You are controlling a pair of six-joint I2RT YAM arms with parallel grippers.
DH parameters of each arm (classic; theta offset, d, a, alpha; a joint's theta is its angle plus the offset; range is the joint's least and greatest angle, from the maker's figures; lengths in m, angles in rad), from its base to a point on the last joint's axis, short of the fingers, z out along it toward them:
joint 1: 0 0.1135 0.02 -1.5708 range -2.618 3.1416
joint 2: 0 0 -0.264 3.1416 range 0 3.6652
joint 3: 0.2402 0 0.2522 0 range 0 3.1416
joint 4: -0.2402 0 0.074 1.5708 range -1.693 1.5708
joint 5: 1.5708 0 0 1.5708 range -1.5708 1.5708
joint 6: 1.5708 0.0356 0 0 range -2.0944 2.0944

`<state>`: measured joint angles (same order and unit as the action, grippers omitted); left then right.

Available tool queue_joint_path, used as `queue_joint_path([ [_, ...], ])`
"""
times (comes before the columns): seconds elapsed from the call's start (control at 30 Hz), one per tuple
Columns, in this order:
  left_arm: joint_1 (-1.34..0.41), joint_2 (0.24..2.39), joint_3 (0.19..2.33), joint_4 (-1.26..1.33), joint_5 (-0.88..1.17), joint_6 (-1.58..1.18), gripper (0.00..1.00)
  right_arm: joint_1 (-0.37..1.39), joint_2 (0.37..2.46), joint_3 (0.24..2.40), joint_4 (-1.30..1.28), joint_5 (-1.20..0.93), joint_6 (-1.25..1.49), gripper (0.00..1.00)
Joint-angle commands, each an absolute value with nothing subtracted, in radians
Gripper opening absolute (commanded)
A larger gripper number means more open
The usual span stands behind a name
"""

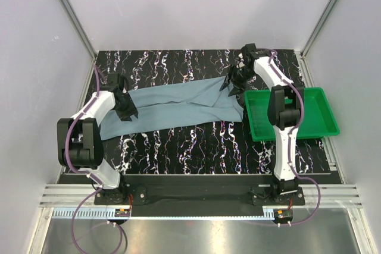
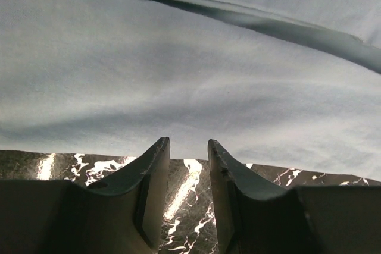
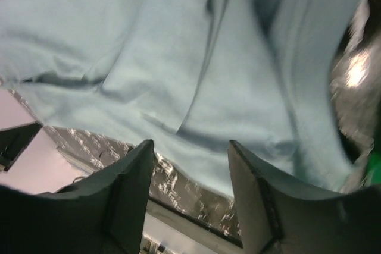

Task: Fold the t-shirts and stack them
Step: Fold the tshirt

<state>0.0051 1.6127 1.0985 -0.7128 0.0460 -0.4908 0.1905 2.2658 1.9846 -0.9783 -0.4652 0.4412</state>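
Observation:
A dusty blue-grey t-shirt (image 1: pixel 178 106) lies stretched left to right across the black marbled table, folded lengthwise into a long band. My left gripper (image 1: pixel 126 109) sits at the shirt's left end; in the left wrist view (image 2: pixel 188 147) its jaws are open with bare table between them, tips just over the cloth's edge (image 2: pixel 190 75). My right gripper (image 1: pixel 236 79) is at the shirt's far right end; in the right wrist view (image 3: pixel 190 150) its jaws are open and empty at the edge of the shirt (image 3: pixel 178 57).
A green plastic tray (image 1: pixel 292 114) stands at the right of the table, just clear of the shirt's right end. The right arm's forearm hangs over the tray. White walls and metal rails enclose the table (image 1: pixel 196 147).

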Motion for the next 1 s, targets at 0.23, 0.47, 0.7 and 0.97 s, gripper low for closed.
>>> queue_joint_path([
  [0.23,0.005,1.594,1.077,-0.709,0.107,-0.488,0.37,0.176,2.442,2.187,-0.876,-0.511,0.497,0.52],
  [0.47,0.006,1.598,1.055,-0.687,0.127,-0.488,0.37,0.176,2.509,2.233,-0.858,-0.525,0.528,0.51],
  [0.7,0.006,1.603,1.084,-0.695,0.126,-0.483,0.37,0.176,2.551,2.255,-0.844,-0.525,0.546,0.47],
  [0.97,0.005,1.621,1.112,-0.701,0.117,-0.480,0.37,0.176,2.533,2.310,-0.819,-0.557,0.572,0.31],
])
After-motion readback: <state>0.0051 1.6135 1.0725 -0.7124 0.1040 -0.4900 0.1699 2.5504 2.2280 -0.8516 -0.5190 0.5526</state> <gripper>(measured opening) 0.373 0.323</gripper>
